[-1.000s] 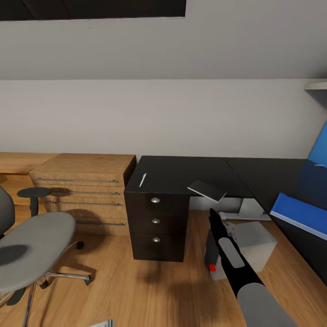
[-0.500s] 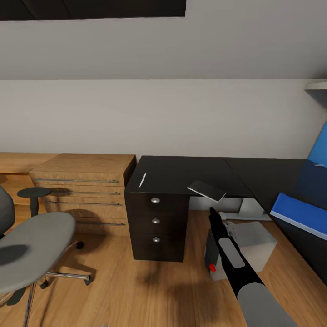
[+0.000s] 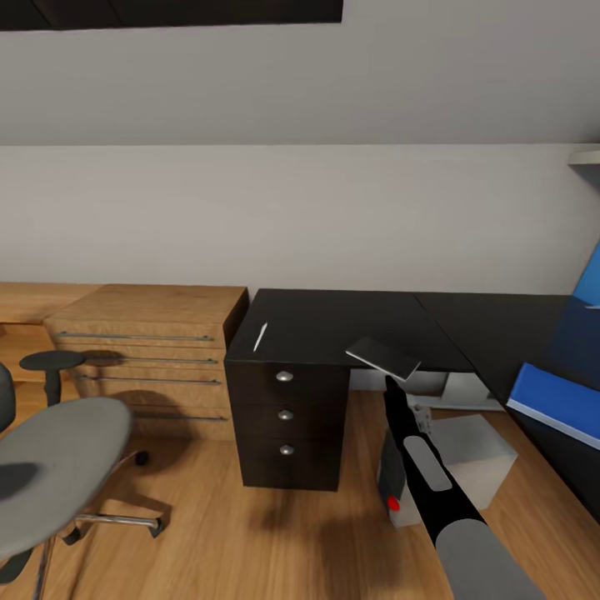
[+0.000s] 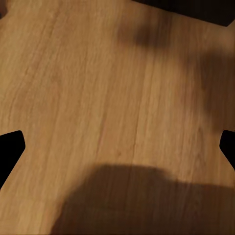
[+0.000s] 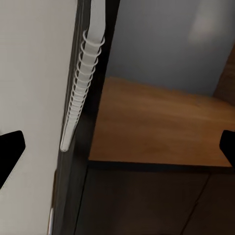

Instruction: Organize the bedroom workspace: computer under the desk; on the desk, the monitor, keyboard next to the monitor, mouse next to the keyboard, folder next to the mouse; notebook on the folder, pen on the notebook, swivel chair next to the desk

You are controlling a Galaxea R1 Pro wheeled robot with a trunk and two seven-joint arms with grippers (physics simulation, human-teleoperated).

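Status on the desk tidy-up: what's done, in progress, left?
Done: the folder lies on the desk, and the computer looks to sit on the floor under it. In hand: the right gripper, fingers spread, is at the notebook overhanging the desk's edge. Left: notebook onto folder, pen on top, swivel chair brought beside the desk.

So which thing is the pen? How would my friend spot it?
Find the long black desk against the wall, then the end above its three drawers with silver knobs. The pen lies on that corner, a thin pale stick, far skinnier than the flat grey notebook nearby.
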